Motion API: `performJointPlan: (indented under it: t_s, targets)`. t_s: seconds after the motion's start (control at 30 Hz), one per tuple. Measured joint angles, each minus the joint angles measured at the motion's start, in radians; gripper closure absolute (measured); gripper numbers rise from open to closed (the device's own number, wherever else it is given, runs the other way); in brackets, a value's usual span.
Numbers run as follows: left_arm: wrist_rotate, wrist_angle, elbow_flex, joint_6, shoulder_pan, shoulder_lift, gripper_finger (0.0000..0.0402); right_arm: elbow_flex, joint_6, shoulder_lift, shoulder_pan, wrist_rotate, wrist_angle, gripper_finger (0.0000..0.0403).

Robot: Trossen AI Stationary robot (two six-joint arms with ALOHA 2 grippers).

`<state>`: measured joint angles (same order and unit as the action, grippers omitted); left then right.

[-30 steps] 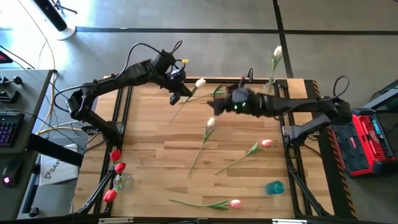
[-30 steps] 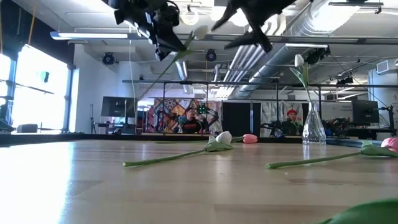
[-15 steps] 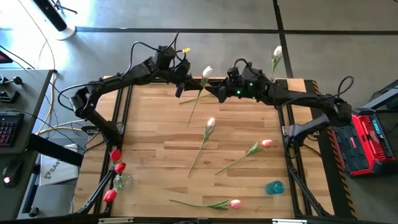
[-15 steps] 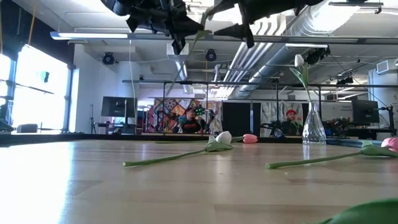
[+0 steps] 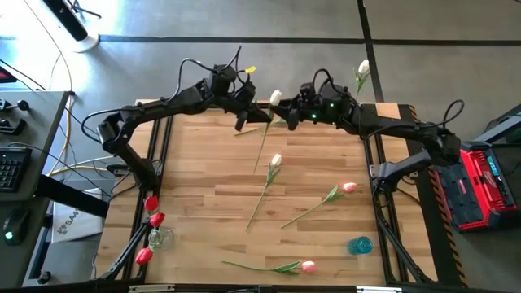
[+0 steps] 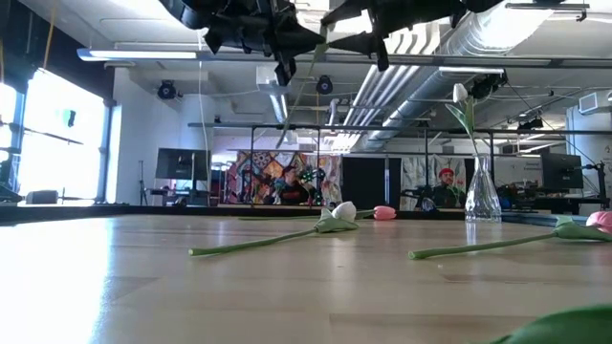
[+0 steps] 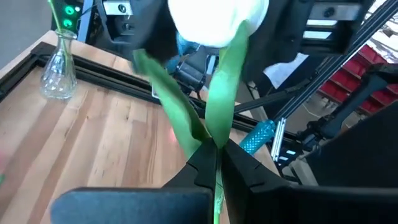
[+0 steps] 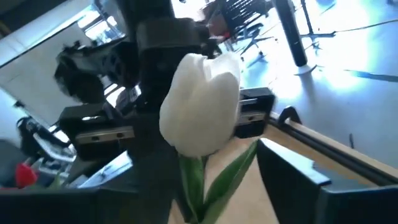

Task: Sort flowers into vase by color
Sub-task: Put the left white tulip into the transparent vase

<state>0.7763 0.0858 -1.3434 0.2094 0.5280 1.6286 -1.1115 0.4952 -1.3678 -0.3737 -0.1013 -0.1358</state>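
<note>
My left gripper [image 5: 248, 120] is above the table's far edge, shut on a white tulip [image 5: 275, 98] whose green stem [image 5: 262, 146] trails toward the table's middle. In the left wrist view the tulip head [image 7: 217, 22] stands beyond the shut fingers. My right gripper [image 5: 287, 120] is open, right beside the flower. In its wrist view the white head [image 8: 202, 106] fills the middle and one dark finger [image 8: 292, 180] stands beside the stem. I cannot tell whether it touches. My left gripper [image 7: 214, 158] pinches the white tulip's stem [image 7: 216, 127] between its two fingers, just below the leaves and head. The fingers come from the table's left and lie across the stem. The flower is lifted clear, and its lower stem [image 6: 298, 105] hangs below the grip.
On the table lie a white tulip [image 5: 274, 162] and three pink tulips [image 5: 350, 187] [image 5: 308, 265]. A clear vase with red tulips [image 5: 153, 220] stands at the near left corner, a clear vase with one white tulip [image 5: 361, 72] at the far right, and a blue vase [image 5: 359, 244] near right.
My left gripper has carried the white tulip up and toward the table's right, and the flower has swung so its head points toward the far edge. My right gripper has moved from over the table toward the far edge, up to the tulip's head.
</note>
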Motion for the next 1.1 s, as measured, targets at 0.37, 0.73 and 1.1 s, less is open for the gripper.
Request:
performJointPlan:
  t_s: [0.37, 0.73, 1.1]
  targets:
    - [-0.028, -0.056, 0.000, 0.095, -0.013, 0.030, 0.0401, 0.000, 0.004, 0.000, 0.007, -0.082, 0.064, 0.0380]
    - [-0.039, -0.044, 0.000, 0.104, -0.011, 0.030, 0.0369, 0.000, -0.055, 0.070, -0.045, -0.046, 0.137, 0.0398]
    - [-0.059, 0.051, 0.000, 0.103, -0.011, 0.030, 0.0363, 0.000, -0.166, 0.293, -0.147, 0.241, 0.425, 0.0401]
